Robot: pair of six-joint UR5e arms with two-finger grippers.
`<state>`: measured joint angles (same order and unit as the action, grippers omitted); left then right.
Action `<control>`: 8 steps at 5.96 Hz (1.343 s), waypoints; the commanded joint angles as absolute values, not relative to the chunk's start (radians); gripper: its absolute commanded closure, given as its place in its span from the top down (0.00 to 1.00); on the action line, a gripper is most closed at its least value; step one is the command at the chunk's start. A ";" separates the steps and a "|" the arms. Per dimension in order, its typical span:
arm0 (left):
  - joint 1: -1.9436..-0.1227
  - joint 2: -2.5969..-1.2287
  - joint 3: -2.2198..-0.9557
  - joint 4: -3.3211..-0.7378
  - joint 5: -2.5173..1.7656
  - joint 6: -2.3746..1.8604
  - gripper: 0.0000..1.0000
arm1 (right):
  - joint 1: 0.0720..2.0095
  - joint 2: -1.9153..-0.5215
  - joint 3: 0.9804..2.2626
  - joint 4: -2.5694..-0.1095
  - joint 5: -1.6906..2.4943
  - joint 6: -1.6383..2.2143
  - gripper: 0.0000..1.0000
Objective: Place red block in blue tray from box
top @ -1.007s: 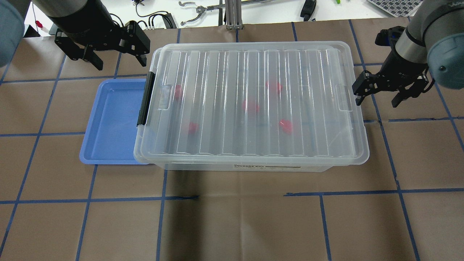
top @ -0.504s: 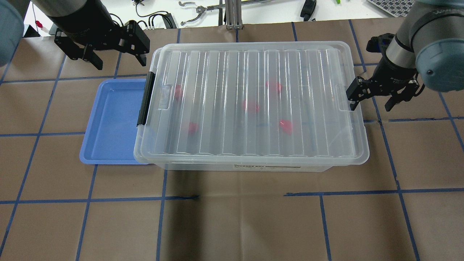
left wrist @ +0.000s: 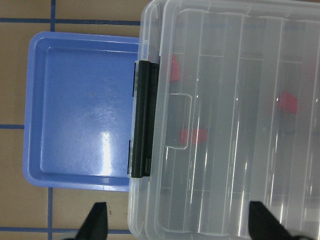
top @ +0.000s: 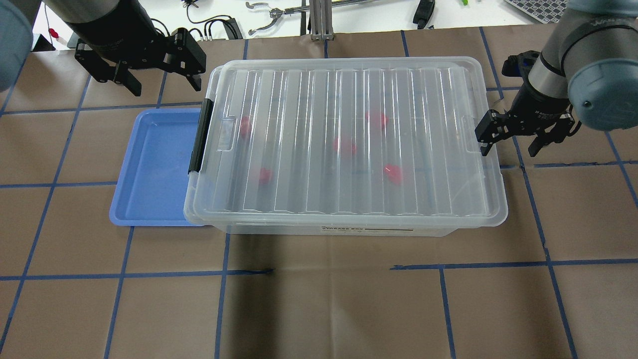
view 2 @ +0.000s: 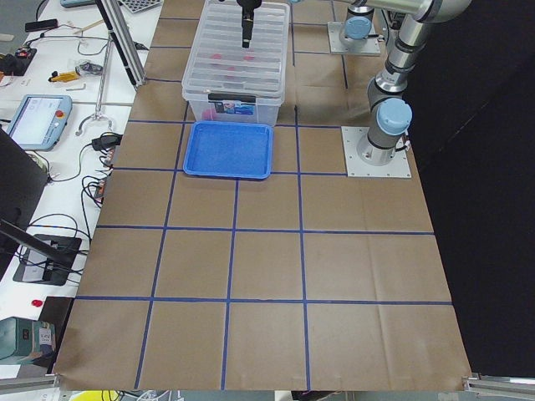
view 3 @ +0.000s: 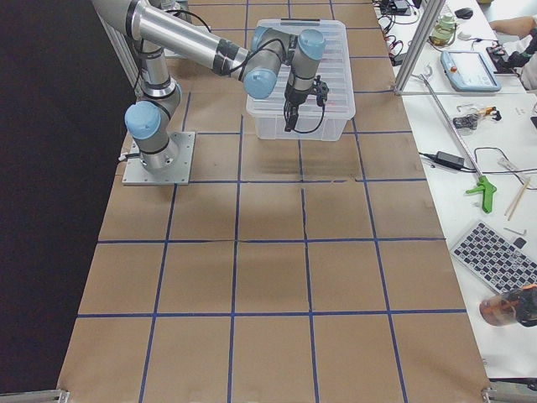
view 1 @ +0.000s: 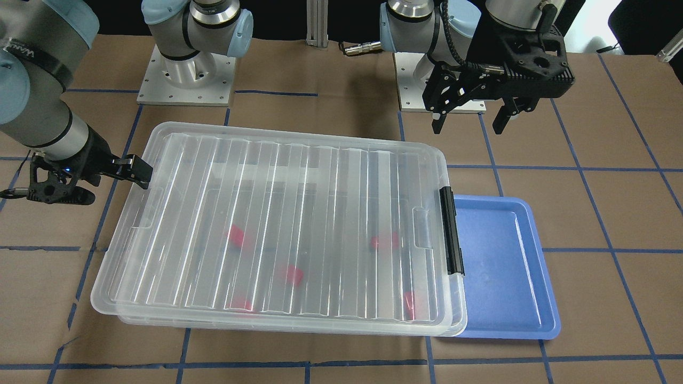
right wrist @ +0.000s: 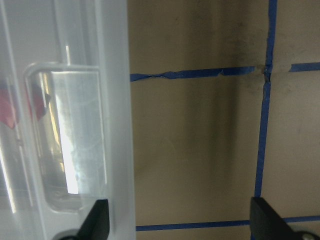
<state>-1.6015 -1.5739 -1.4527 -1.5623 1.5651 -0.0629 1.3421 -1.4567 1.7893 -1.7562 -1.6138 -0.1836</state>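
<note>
— How far along were you?

— Nowhere that counted. The box (top: 279,230) sat shut with its ribbed lid (top: 299,99) on. The black latch bar (top: 199,137) at one short end lay flat against it, unfastened as far as I could judge. Five red shapes showed blurred through the lid. The red block (top: 394,173) nearest my right side was one of them, well inside, and none was out.

— And the blue tray?

— The blue tray (top: 149,164) lay just beside the latch end, its edge toward the box tucked under the lid's overhang. There was nothing in it.

— Your pincers?

— Both were spread wide and carried nothing. My right pincer (top: 509,148) straddled the rim at the short end without the latch, one finger above the lid's edge and the other over the bare table (top: 319,309). I couldn't tell whether it touched the plastic. My left pincer (top: 167,89) hung above the table off the box's far corner on the latch side, apart from the tray.

— So what was left?

— All of it, I'd say: get the lid up or off, pick out one block and set it in the tray.
</note>
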 commanded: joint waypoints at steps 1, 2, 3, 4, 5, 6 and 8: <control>-1.601 -1.574 -1.453 -1.563 1.566 -0.063 0.99 | 1.339 -1.456 1.792 -1.800 -1.664 -0.253 1.00; -1.601 -1.574 -1.453 -1.563 1.566 -0.063 0.99 | 1.335 -1.456 1.792 -1.802 -1.675 -0.261 1.00; -1.601 -1.574 -1.453 -1.563 1.566 -0.063 0.99 | 1.330 -1.450 1.792 -1.802 -1.696 -0.276 1.00; -1.601 -1.574 -1.453 -1.563 1.566 -0.063 0.99 | 1.321 -1.448 1.792 -1.802 -1.730 -0.278 1.00; -1.601 -1.574 -1.453 -1.563 1.566 -0.063 0.99 | 1.307 -1.447 1.792 -1.802 -1.732 -0.279 1.00; -1.601 -1.574 -1.453 -1.562 1.566 -0.063 0.99 | 1.292 -1.447 1.792 -1.804 -1.733 -0.297 1.00; -1.601 -1.574 -1.453 -1.563 1.566 -0.063 0.99 | 1.255 -1.447 1.792 -1.802 -1.756 -0.304 1.00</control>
<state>-1.6015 -1.5738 -1.4527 -1.5628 1.5662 -0.0629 1.2727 -1.4466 1.7917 -1.8027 -1.7501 -0.3004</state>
